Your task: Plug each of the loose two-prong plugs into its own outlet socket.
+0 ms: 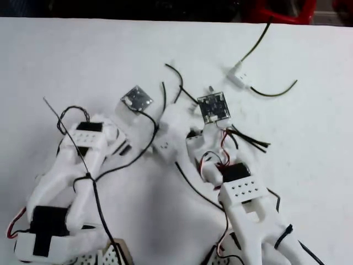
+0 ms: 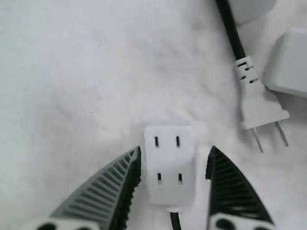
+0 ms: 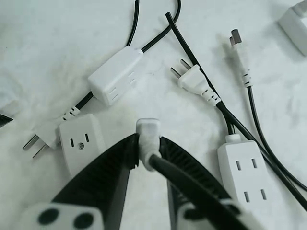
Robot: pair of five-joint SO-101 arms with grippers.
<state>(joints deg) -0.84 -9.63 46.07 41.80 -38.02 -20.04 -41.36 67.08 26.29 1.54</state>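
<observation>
right pincer [image 3: 148, 143] pinched on white two-prong plug with black cord [image 3: 148, 132], left pincer [image 2: 175, 154] spread.
left wrist view: ribbed fingers [image 2: 115, 187] straddling white plastic two-outlet socket block [image 2: 169, 167] on white table [image 2: 72, 72], second white two-prong plug [image 2: 256, 103] loose just beside. held plug's prongs hidden; both pincers hard to make out from above.

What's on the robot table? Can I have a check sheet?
Surface: white table.
Job's things: outlet and loose plug lie side by side, not joined; held plug is also unplugged.
Clutter: more white outlet blocks and plugs on black cords.
Grippers: left gripper open around the outlet; right gripper shut on the held plug.
Cables: black cables cross the table.
Surroundings: red thing past the far edge.
</observation>
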